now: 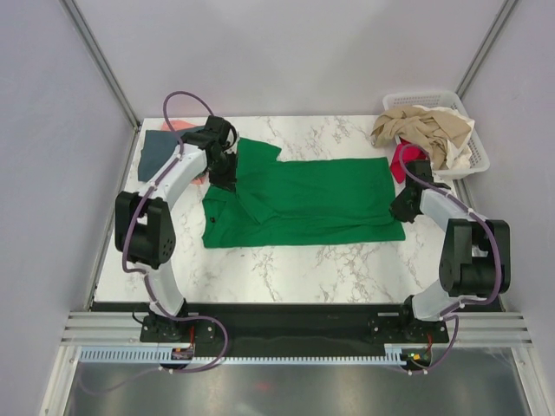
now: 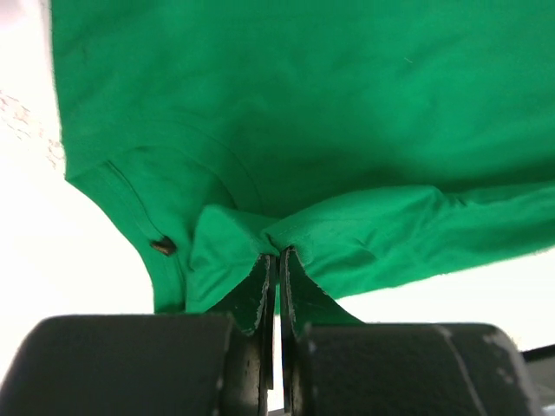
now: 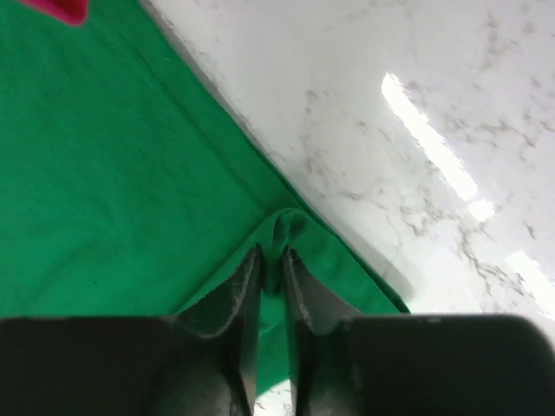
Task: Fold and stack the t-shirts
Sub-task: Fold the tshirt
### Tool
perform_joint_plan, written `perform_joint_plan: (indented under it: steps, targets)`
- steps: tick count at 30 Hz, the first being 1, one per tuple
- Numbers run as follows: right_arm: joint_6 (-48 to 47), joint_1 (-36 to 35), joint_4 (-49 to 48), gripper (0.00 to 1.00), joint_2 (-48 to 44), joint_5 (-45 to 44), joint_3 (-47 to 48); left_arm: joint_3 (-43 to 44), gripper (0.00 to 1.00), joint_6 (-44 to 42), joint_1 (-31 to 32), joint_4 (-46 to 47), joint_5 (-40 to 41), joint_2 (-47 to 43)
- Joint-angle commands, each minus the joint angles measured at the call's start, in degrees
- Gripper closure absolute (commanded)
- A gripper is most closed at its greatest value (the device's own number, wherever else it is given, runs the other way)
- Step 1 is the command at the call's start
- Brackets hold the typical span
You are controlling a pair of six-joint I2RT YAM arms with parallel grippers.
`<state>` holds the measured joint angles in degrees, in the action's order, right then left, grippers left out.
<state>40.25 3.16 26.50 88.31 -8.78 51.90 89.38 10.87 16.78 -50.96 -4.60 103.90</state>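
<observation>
A bright green t-shirt [image 1: 303,204] lies spread across the middle of the marble table, partly folded, its collar end at the left. My left gripper [image 1: 227,180] is at that end, shut on a pinch of green cloth [image 2: 277,253] near the collar [image 2: 165,247]. At the shirt's right front corner, my right gripper [image 1: 401,208] holds a small fold of the hem [image 3: 271,253] between its fingers, which stand a narrow gap apart. A slate blue-grey t-shirt [image 1: 160,149] lies at the back left with salmon pink cloth [image 1: 178,126] behind it.
A white slatted basket [image 1: 477,156] stands at the back right with a beige t-shirt [image 1: 429,130] heaped in it. A magenta-red t-shirt [image 1: 401,160] lies beside the basket, next to the green shirt's right edge. Grey walls enclose the table on three sides.
</observation>
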Motion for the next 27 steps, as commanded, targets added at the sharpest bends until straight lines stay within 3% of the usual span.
perform_joint_plan:
  steps: [1,2,4,5,6,8,9,11,14,18,21,27]
  targets:
    - [-1.40,0.97,-2.86,0.76,3.61,3.14,4.87,6.58,0.98,-2.35,-2.71,-2.38,1.17,3.94]
    - [-1.49,1.41,-2.77,0.71,5.45,4.72,7.49,8.42,0.98,-2.09,-3.93,-3.17,0.65,6.21]
    - [-2.19,2.81,-2.16,0.39,7.48,5.78,12.14,14.74,0.96,-1.04,-5.08,-5.63,-1.02,7.98]
    - [-2.37,3.51,-1.55,0.22,8.01,7.09,14.00,16.68,0.85,-0.51,-6.04,-6.51,-1.89,8.42]
    - [-2.63,4.22,-0.24,0.16,8.36,7.45,15.93,18.44,0.50,0.02,-6.40,-7.30,-3.12,8.25]
    - [-3.68,6.06,3.20,0.10,7.32,7.89,19.89,20.22,0.21,1.69,-6.58,-6.70,-5.59,6.15]
    - [-3.95,6.77,3.73,0.07,6.27,7.29,20.08,18.39,0.01,2.74,-6.58,-6.09,-5.77,2.75]
    - [-5.00,6.77,4.61,0.04,1.98,6.58,18.16,14.52,0.00,3.62,-6.58,-3.38,-5.60,-1.48]
    - [-5.53,6.77,4.26,0.03,-5.41,6.75,9.91,0.57,0.00,6.87,-6.67,3.99,-6.38,-12.11]
    - [-6.58,6.77,1.28,0.03,-13.94,10.51,-2.75,-25.49,0.00,16.25,-6.93,16.72,-7.96,-27.40]
    - [-7.46,6.86,-1.45,0.03,-18.26,14.21,-10.31,-38.70,0.00,22.15,-7.02,24.73,-8.49,-35.68]
    - [-8.69,8.17,-4.78,0.05,-17.22,17.38,-16.04,-52.44,0.00,29.01,-7.11,31.08,-3.77,-42.45]
